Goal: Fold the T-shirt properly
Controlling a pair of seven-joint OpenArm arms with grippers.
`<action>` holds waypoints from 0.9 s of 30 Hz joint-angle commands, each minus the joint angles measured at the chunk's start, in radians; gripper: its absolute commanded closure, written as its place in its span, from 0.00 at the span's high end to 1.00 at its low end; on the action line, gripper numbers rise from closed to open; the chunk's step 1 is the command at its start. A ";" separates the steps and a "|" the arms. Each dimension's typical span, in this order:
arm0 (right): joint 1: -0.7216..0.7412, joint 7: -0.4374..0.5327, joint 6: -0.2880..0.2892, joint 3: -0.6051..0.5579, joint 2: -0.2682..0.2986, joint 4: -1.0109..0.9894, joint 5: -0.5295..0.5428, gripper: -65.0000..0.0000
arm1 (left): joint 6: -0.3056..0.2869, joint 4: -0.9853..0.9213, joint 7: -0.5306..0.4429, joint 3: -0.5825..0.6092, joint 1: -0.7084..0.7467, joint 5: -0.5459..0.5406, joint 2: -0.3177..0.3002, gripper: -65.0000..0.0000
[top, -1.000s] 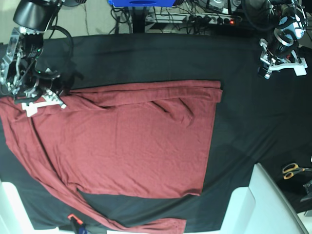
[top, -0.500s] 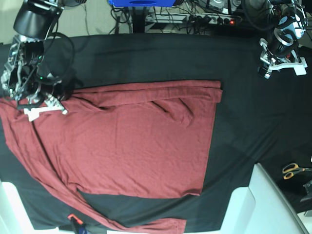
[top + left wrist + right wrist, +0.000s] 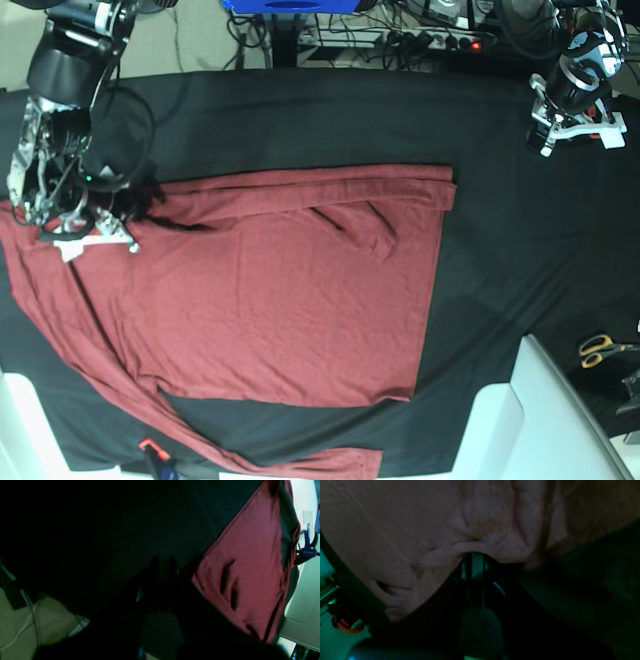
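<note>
A: Two end effectors, status? Any legible markings?
B: None legible. Right end effector (image 3: 473, 555) pinches the T-shirt (image 3: 270, 290), spread on the worktop (image 3: 520, 240). Left end effector (image 3: 162, 562) pressed together, empty.

T-shirt (image 3: 270, 290) sleeve runs off base view's bottom edge.

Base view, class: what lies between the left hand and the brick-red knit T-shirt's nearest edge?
Only bare black table cloth; the base view shows nothing else between the left hand and the brick-red T-shirt.
</note>
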 commanded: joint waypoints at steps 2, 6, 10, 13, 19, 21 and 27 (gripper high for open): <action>0.040 0.005 0.006 0.000 0.026 0.015 0.012 0.00 | -0.013 0.014 -0.008 -0.007 0.002 -0.013 -0.011 0.00; 0.069 0.003 0.002 0.000 0.043 0.013 0.012 0.00 | -0.013 0.014 -0.008 -0.007 0.002 -0.013 -0.011 0.00; 0.112 0.011 0.002 0.000 0.051 -0.013 0.012 0.00 | -0.013 0.014 -0.008 -0.007 0.002 -0.013 -0.011 0.00; 0.171 0.031 0.010 0.000 0.051 -0.080 0.012 0.00 | -0.013 0.014 -0.008 -0.007 0.002 -0.013 -0.011 0.00; 0.247 0.094 0.107 0.000 0.049 -0.105 0.013 0.00 | -0.013 0.014 -0.008 -0.007 0.002 -0.013 -0.011 0.00; 0.251 0.068 0.105 0.000 0.057 -0.065 0.013 0.00 | -0.013 0.014 -0.008 -0.007 0.004 -0.013 -0.011 0.00; 0.036 -0.032 -0.064 0.035 0.071 0.265 0.022 0.00 | -0.013 0.014 -0.008 -0.007 0.004 -0.013 -0.011 0.00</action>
